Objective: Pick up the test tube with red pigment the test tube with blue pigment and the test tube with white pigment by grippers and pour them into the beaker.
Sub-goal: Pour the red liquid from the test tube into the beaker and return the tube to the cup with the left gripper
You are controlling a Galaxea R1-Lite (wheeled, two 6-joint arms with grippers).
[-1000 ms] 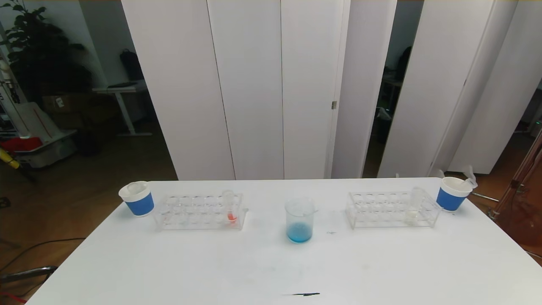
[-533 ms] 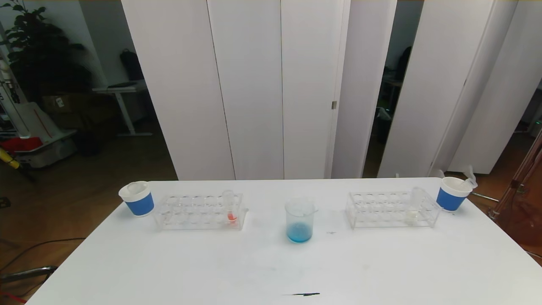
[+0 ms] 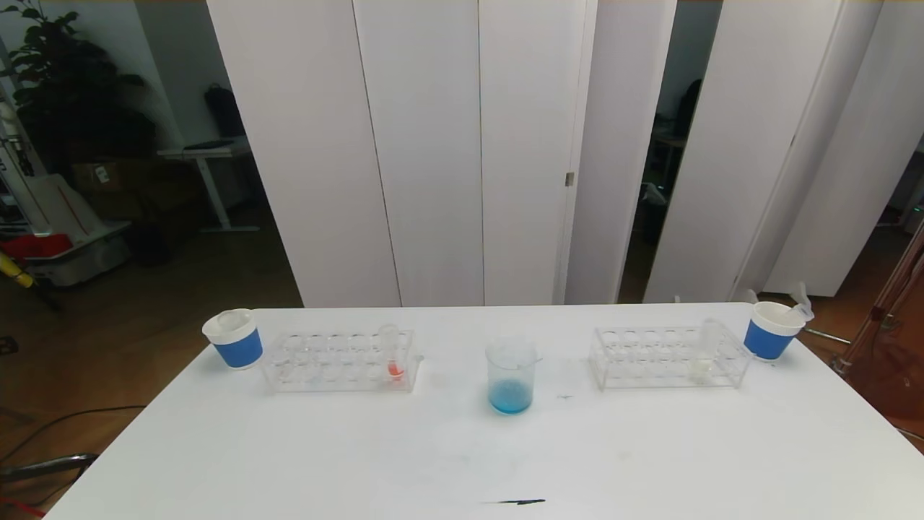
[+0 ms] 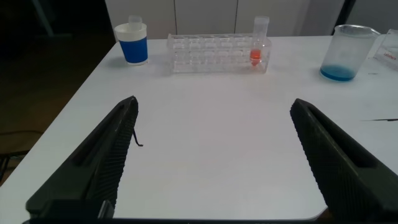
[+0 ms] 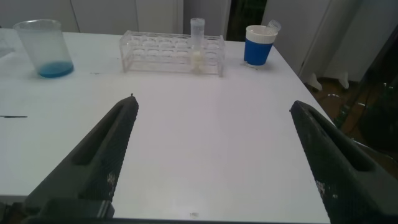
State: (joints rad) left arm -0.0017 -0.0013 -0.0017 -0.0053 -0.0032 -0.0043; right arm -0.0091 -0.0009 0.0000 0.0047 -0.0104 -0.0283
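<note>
The beaker stands mid-table with blue liquid at its bottom; it also shows in the left wrist view and the right wrist view. The test tube with red pigment stands upright in the left clear rack. The test tube with white pigment stands in the right clear rack. The test tube with blue pigment is out of view. My left gripper hovers open over bare table, well short of the red tube. My right gripper is open too, well short of the white tube. Neither holds anything.
A blue-and-white paper cup sits left of the left rack. Another cup sits at the far right with a clear tube sticking out. A small black mark lies near the table's front edge. Neither arm shows in the head view.
</note>
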